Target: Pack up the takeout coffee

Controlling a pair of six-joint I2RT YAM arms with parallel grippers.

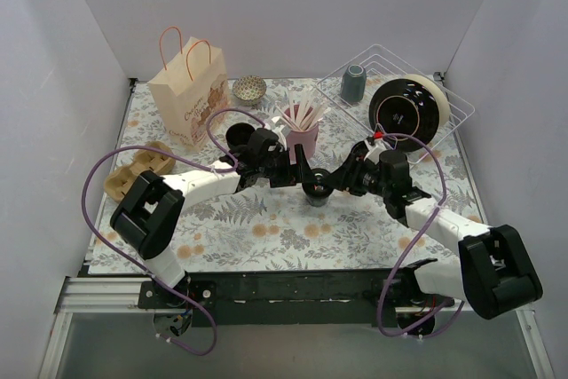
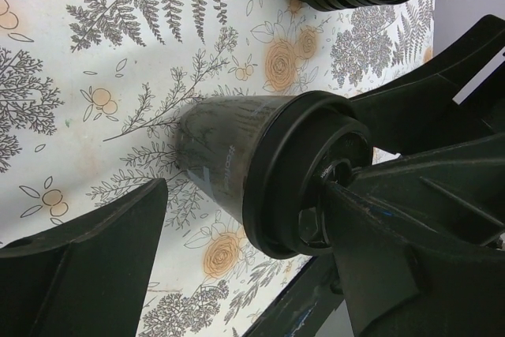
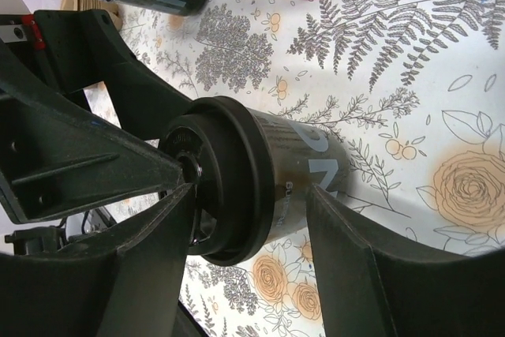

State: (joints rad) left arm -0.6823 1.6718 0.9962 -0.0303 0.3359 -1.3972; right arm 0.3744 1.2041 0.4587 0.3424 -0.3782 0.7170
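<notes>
Coffee is standing upright near the middle of the desk, lid on, and you are crowding it from both sides. Your left pincer is reaching in from the left with its fingers spread. One is hanging beside the lower wall with bare cloth showing between them. The other is lying across the lid with its tip over the middle, and you cannot tell whether that tip is touching.

Your right pincer is sitting opposite, one finger overlapping the lid's rim and the other at the cup's wall. From these views you cannot tell whether it is pinching the cup or only straddling it.

Closest to the coffee is the pink holder full of sticks, which is standing just behind it. A lidless cup is sitting left of the holder, just behind your left wrist. The bag is standing at the far left, well apart, and your left arm and the lidless cup are lying between it and the coffee. A carrier is lying at the left edge and a bowl is sitting beside the bag. The rack at the far right is holding a tumbler, a black plate and a cream plate. Purple cables are looping over both arms.
</notes>
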